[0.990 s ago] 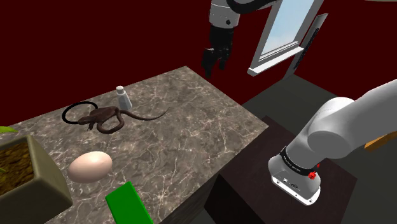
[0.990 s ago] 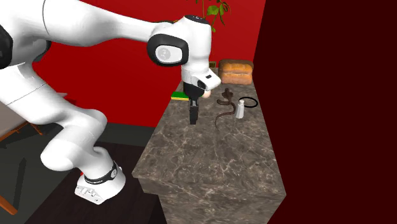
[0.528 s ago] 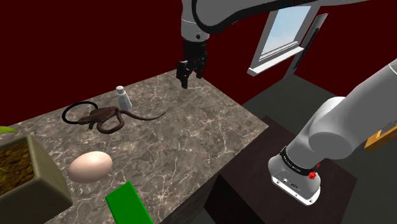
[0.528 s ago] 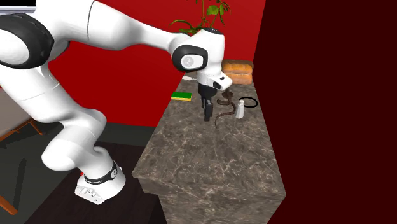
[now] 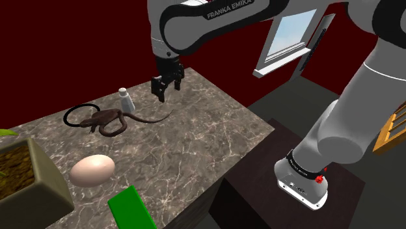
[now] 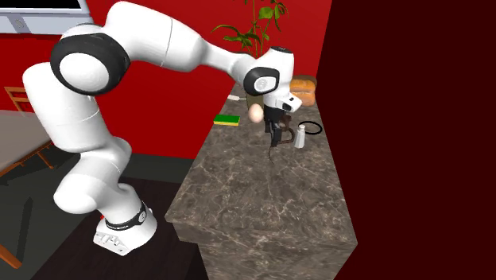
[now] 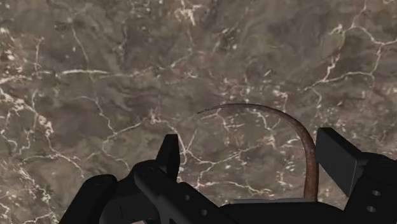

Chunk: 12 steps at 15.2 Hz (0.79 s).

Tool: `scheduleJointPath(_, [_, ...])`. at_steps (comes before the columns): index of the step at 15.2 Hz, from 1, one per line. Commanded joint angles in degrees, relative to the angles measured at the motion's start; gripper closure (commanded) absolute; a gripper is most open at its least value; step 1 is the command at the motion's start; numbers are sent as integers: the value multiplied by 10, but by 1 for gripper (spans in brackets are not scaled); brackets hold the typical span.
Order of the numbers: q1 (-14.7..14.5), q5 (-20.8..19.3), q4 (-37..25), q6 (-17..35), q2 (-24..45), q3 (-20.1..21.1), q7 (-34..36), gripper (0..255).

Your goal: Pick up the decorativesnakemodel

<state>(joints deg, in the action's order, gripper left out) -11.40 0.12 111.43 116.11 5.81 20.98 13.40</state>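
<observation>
Marbled dark worktop (image 5: 195,136): coiled brown snake model (image 5: 107,120), centre-left. Black fingers (image 7: 337,159) wide apart, empty, over its tail. Approach step, apparently; next, descend and close.

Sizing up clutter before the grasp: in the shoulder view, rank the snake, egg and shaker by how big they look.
1. snake, widest spread by far
2. egg, though it lies nearer the camera
3. shaker, clearly smallest

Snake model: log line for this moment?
tool: open, above tail | snake model: on counter, not held
</observation>
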Motion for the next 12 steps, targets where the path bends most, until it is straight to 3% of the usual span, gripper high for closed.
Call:
scheduleJointPath(1, [-12, -18, -30, 5, 36, 7, 16, 0])
scheduleJointPath(10, [-94, -109, -228, -5, 232, 10, 69, 0])
scheduleJointPath(12, [-96, -111, -228, 1, 238, 8, 70, 0])
